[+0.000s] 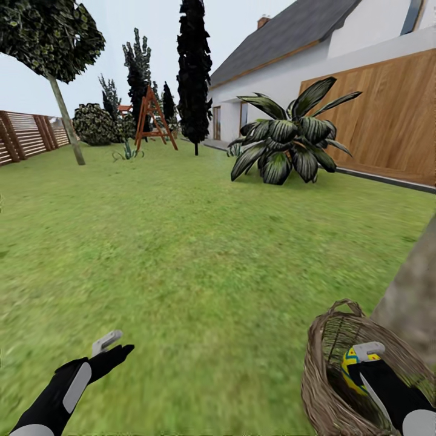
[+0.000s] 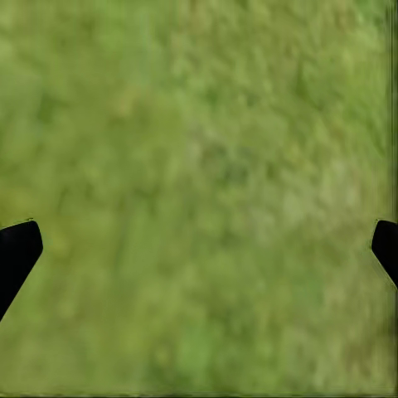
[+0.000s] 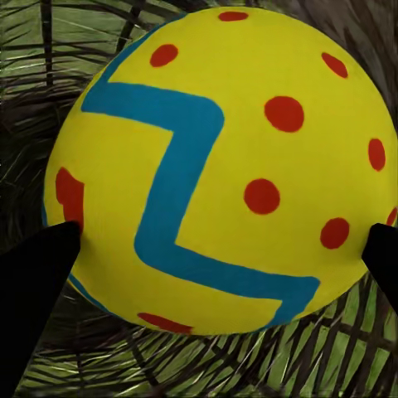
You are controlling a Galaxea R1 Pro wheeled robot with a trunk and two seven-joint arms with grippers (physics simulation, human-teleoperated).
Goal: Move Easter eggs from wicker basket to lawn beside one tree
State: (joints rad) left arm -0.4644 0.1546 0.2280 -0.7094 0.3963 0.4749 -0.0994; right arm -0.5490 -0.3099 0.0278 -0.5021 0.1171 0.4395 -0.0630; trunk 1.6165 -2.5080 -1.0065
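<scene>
Woven brown wicker surrounds your right gripper [image 1: 367, 357], which reaches down inside the wicker basket [image 1: 321, 369] at the lower right of the head view. In the right wrist view the two dark fingertips [image 3: 37, 274] sit at either flank of a yellow Easter egg [image 3: 220, 162], so the jaws are apart around it; whether the pads already press on the shell I cannot tell. That straddle looks like the set-up for a lift. The egg is smooth and rounded, painted with red dots and a blue-green zigzag, so it may roll or slip under an off-centre squeeze. The basket's weave is open, with grass showing through the strands under the egg. Other eggs, if any are there, are hidden by the arm and the basket wall.

Your left gripper [image 1: 112, 346] hangs over bare lawn [image 1: 200, 254], its fingers [image 2: 18, 253] spread wide with nothing between them but blurred grass.

The basket stands just beside a thick grey-brown tree trunk [image 1: 412, 297] at the right edge, so the drop spot is probably close. Further off stand a broad-leaved plant [image 1: 287, 142], a dark cypress [image 1: 194, 66], a slatted fence [image 1: 27, 134] and the white house [image 1: 315, 60].
</scene>
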